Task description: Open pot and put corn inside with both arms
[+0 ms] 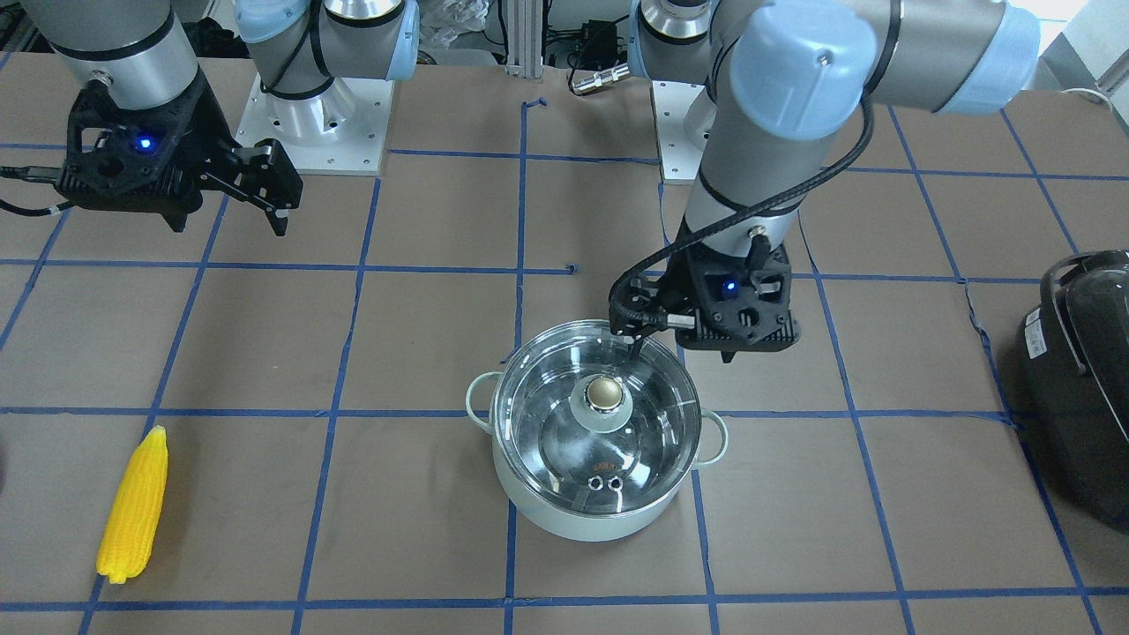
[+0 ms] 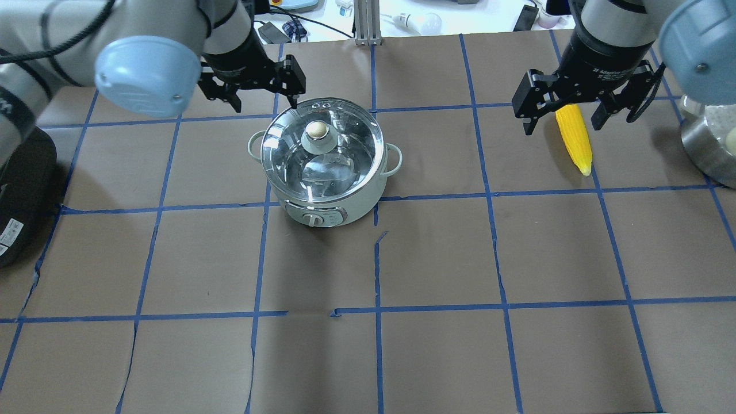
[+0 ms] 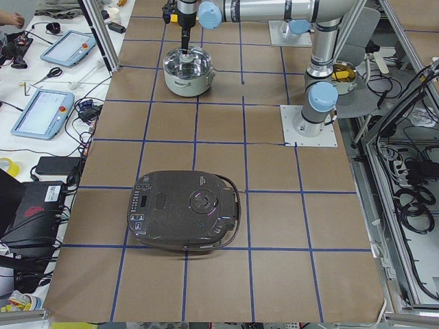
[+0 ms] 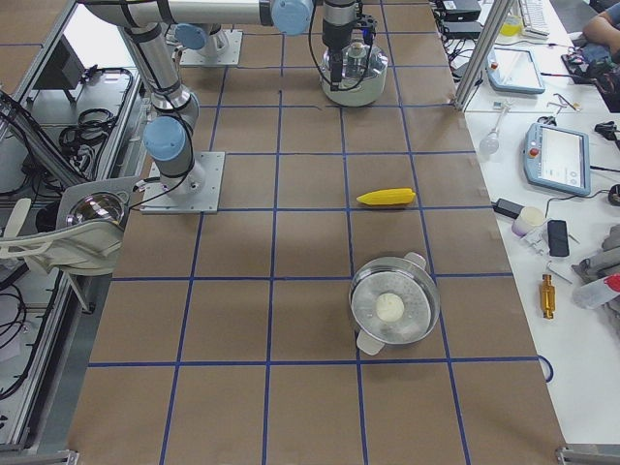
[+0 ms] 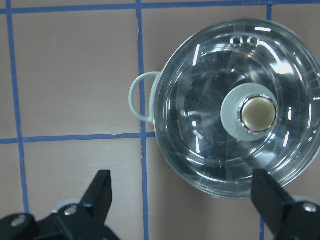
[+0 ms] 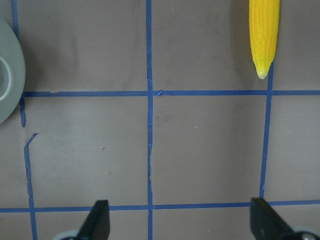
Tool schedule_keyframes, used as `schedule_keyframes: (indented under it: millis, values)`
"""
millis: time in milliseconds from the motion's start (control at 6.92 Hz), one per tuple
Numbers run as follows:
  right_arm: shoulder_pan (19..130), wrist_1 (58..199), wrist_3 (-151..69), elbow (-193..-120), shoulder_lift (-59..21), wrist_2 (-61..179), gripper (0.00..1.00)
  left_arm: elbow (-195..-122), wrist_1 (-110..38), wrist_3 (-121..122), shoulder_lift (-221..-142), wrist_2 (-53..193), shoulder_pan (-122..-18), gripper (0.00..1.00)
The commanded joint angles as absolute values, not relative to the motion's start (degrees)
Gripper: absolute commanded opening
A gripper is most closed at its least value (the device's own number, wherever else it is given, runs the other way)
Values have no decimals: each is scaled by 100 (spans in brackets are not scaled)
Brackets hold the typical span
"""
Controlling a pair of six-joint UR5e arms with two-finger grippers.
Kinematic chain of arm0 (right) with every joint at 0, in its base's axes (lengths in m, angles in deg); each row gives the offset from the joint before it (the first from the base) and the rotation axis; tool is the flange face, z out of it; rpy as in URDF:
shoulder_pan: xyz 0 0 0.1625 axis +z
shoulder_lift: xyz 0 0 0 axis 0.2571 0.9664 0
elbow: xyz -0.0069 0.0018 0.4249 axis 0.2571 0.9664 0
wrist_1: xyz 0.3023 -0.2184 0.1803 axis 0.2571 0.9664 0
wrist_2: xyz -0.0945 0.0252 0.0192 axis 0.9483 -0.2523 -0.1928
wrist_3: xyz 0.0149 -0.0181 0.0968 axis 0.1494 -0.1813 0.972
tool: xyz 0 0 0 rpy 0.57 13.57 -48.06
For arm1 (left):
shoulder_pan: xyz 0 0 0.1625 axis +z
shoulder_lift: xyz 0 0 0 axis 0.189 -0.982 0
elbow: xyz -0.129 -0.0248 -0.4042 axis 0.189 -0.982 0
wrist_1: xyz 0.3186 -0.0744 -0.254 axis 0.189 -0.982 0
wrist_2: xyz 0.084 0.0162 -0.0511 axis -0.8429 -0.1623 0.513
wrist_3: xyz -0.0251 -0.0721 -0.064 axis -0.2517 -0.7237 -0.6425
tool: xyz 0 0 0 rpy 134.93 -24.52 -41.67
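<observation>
Hovering left fingers (image 5: 100,195): spread wide, holding nothing; one over bare bench (image 5: 65,75), the other by the rim of the pot (image 2: 345,208), short of the knob (image 5: 258,114).
Knob: small, rounded, shiny cap at the centre of the lid (image 5: 200,100); my only real hold. I'd close low on its neck, since the cap looks slippery.
Lid: clear glass, seated on the pot. I judge it fairly heavy, fragile, slick. Lift straight, set down gently.
Pot: mint green, mid-bench, stiff; should not shift.
Right fingers (image 6: 99,220): wide, empty, above bench.
Corn (image 6: 263,30): lying flat ahead of them, well apart from pot. Probably light, stiff, ridged; round, may roll. Grip across thick middle.
Bench: brown, blue-taped grid.
</observation>
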State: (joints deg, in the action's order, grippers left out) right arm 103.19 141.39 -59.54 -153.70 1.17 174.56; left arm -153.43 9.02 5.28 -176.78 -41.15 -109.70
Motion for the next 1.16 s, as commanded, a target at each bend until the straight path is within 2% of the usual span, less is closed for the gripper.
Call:
schedule_keyframes:
  millis: [0, 289, 722, 867, 1011]
  values:
    - [10314, 14133, -5947, -15376, 122, 17451, 100, -15350, 1437, 191, -18158, -4084, -11258, 100]
    - [10305, 14133, -5956, -15376, 113, 17469, 100, -15350, 1458, -29, -18388, -4092, -11329, 87]
    - [10270, 14186, -6069, -15376, 96, 17434, 100, -15350, 1458, -126, -18459, -4084, -11338, 85]
    - [10218, 14256, -6149, -15350, 87, 17495, 100, -15359, 1458, -100, -18450, -4083, -11346, 71]
    - [10061, 14274, -6149, -15367, 61, 17904, 100, -15359, 1458, -117, -18450, -4075, -11346, 63]
